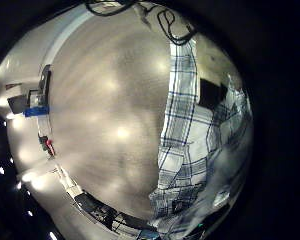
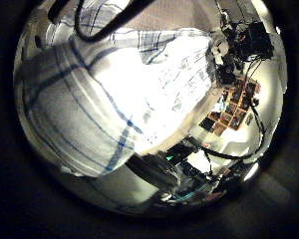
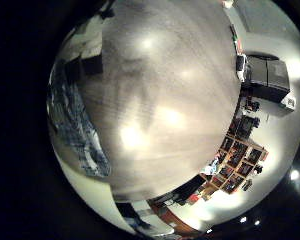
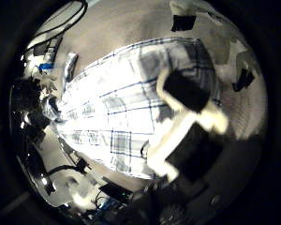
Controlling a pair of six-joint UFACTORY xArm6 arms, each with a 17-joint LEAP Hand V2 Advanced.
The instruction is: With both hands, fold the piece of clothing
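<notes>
A checked shirt (image 4: pixel 122 117) is partly raised off the table (image 3: pixel 160 90), bunched together at the end near my left hand. My right hand (image 4: pixel 192 112) hovers over it with its fingers (image 4: pixel 178 89) spread apart and nothing between them. In the right little finger side view the shirt (image 3: pixel 75 125) shows only as a strip beside bare tabletop. The same cloth (image 2: pixel 110 90) fills most of the left thumb side view in a loose fold, very close to my left hand's palm. In the left little finger side view the shirt (image 1: pixel 190 140) runs along one side of the table (image 1: pixel 110 100). Whether the left hand holds it is hidden.
Beyond the table's edge stand shelves with small items (image 3: pixel 235 150) and a dark box (image 3: pixel 265 75). A few small objects (image 1: pixel 35 100) sit past the table's far rim on the left hand's side.
</notes>
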